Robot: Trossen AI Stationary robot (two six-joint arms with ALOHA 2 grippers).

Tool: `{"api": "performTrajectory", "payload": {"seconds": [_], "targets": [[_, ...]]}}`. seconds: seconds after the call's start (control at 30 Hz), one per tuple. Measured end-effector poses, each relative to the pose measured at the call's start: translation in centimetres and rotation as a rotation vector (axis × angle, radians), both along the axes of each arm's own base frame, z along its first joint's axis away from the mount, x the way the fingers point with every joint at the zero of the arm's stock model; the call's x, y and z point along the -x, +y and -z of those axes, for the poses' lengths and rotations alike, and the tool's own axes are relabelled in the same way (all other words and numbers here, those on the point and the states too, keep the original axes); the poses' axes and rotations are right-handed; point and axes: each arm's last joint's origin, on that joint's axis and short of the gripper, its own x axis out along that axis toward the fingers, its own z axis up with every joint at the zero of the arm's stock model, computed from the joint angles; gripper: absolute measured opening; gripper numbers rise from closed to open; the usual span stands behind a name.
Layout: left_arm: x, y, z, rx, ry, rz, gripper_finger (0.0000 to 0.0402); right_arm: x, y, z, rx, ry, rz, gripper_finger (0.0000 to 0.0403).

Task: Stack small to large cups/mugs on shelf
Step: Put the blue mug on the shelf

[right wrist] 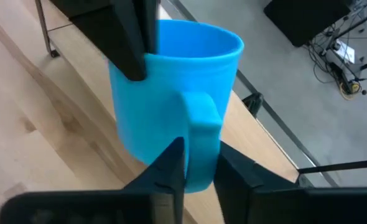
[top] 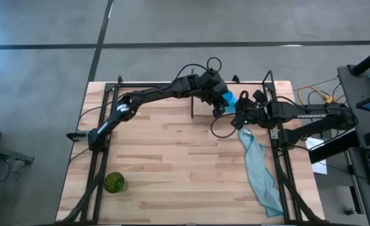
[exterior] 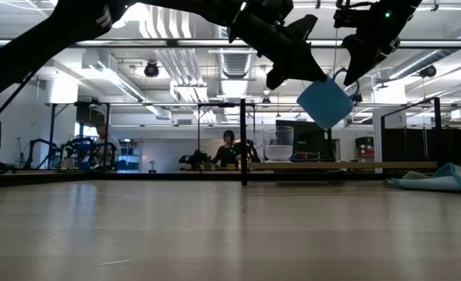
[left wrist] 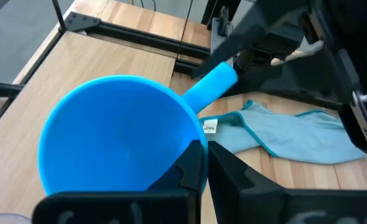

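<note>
The bright blue mug (exterior: 326,101) hangs tilted in the air above the table's far right part, between both grippers. My left gripper (left wrist: 207,148) is shut on its rim and my right gripper (right wrist: 200,146) on its handle. The small clear cup (exterior: 278,144) stands upright on the shelf (exterior: 348,165), a light board in a black frame at the far edge. The dark green cup (top: 115,182) stands on the tabletop near the near-left corner, away from both arms. My left gripper pinches the mug's rim (left wrist: 186,124), one finger (left wrist: 190,168) inside the cup and one outside, on the side next to the handle. It comes slanting down from the table's left. The mug is lifted clear and tilted. My right gripper has the mug's handle (right wrist: 201,124) pinched between its two fingers (right wrist: 171,168), one on each flat side. It reaches in from the table's right. The mug's body points away from it, clear of the table.
A teal cloth (top: 260,169) lies crumpled along the table's right side, under the right arm. Black frame posts (exterior: 244,140) rise at the far edge beside the shelf. The middle and near parts of the tabletop (top: 185,169) are bare wood.
</note>
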Motion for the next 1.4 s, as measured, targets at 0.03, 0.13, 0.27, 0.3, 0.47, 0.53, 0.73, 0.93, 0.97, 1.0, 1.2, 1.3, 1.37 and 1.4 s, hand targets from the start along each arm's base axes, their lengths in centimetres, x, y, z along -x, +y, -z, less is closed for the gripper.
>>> {"api": "performTrajectory", "payload": {"seconds": [0.03,0.13,0.27,0.3,0.47,0.53,0.73,0.93,0.97,1.0,1.2,1.3,1.37,1.4], "targets": [[0.0,0.0,0.0,0.000,0.000,-0.001,0.0000,0.0,0.0,0.0,-0.001,0.000,0.000,0.0039],[0.0,0.0,0.0,-0.001,0.002,-0.004,0.0000,0.0,0.0,0.0,-0.004,-0.007,0.007,0.0039],[0.0,0.0,0.0,-0.004,0.002,-0.007,0.0003,0.0,0.0,0.0,-0.011,-0.008,0.008,0.0039],[0.0,0.0,0.0,-0.005,0.002,-0.006,0.0008,0.0,0.0,0.0,-0.014,-0.008,0.006,0.0039],[0.1,0.4,-0.2,-0.008,-0.009,-0.013,0.0054,0.1,0.1,0.2,-0.058,-0.024,0.021,0.0039],[0.1,0.5,-0.2,-0.007,-0.009,-0.020,0.0076,0.3,0.1,0.3,-0.074,-0.043,0.064,0.0039],[0.8,0.4,-1.9,-0.014,-0.042,-0.027,0.0116,0.7,-0.1,1.3,-0.031,-0.133,0.234,0.0039],[2.6,-0.2,-5.3,-0.032,-0.108,-0.027,0.0118,1.0,-0.2,4.1,-0.028,-0.255,0.376,0.0039],[3.0,-0.3,-6.1,-0.036,-0.123,-0.027,0.0118,0.8,-0.2,4.6,-0.022,-0.282,0.380,0.0039],[3.5,-0.5,-6.9,-0.041,-0.140,-0.026,0.0118,0.7,-0.3,5.0,-0.018,-0.313,0.379,0.0039],[7.1,-1.7,-12.2,-0.074,-0.257,-0.023,0.0118,-0.3,-0.7,7.4,0.023,-0.467,0.344,0.0039],[9.4,-2.5,-15.0,-0.091,-0.320,-0.020,0.0118,0.2,-1.3,8.8,0.038,-0.489,0.401,0.0039],[11.1,-3.1,-16.8,-0.104,-0.359,-0.017,0.0118,0.7,-1.6,9.5,0.038,-0.491,0.437,0.0039],[11.9,-3.4,-17.7,-0.111,-0.383,-0.015,0.0118,0.8,-1.8,9.8,0.041,-0.493,0.453,0.0039]]}}
